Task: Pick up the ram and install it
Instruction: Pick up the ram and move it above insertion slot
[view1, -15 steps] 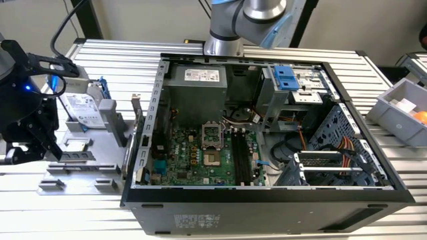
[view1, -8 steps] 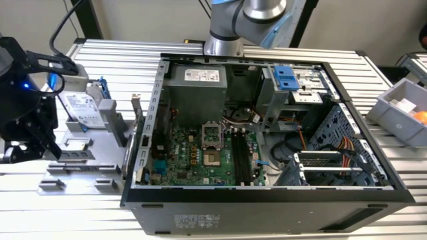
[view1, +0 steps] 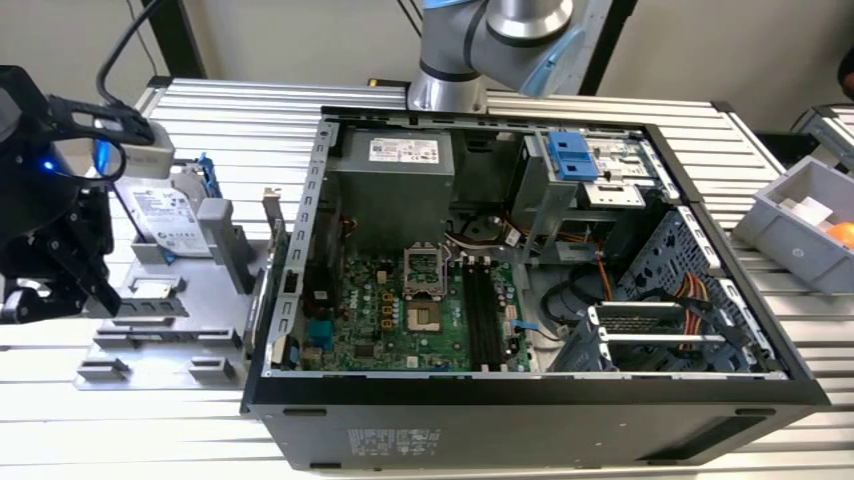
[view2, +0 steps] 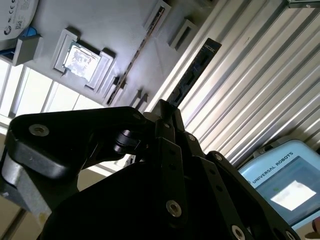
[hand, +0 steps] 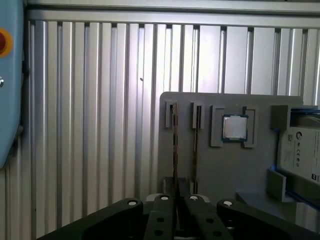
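The robot's black gripper (view2: 167, 112) is at the exterior view's left, by the grey holder plate (view1: 160, 345). Its fingers (view2: 162, 135) are pressed together on one end of the ram (view2: 192, 75). The ram is a long, thin, dark stick. It pokes out past the fingertips, over the grey holder plate. In the first wrist view I see the ram from its thin edge, and it runs right in between the fingers.

On the grey holder plate there is a small square silver chip (hand: 235, 127) sitting in its own little frame. Next to the chip are two narrow slots (hand: 196, 116). A grey hard drive (view1: 174, 225) with a white sticker leans up at the far side of the plate.

The big black computer case (view1: 534, 400) lies open in the middle of the desk. I can see the green board (view1: 387, 320) inside it, and the long dark slots (view1: 483, 310) on that board. The ram is well apart from them.

A grey bin (view1: 801, 220) sits at the exterior view's right. A light blue box with a screen (view2: 285, 175) lies on the desk near the gripper.
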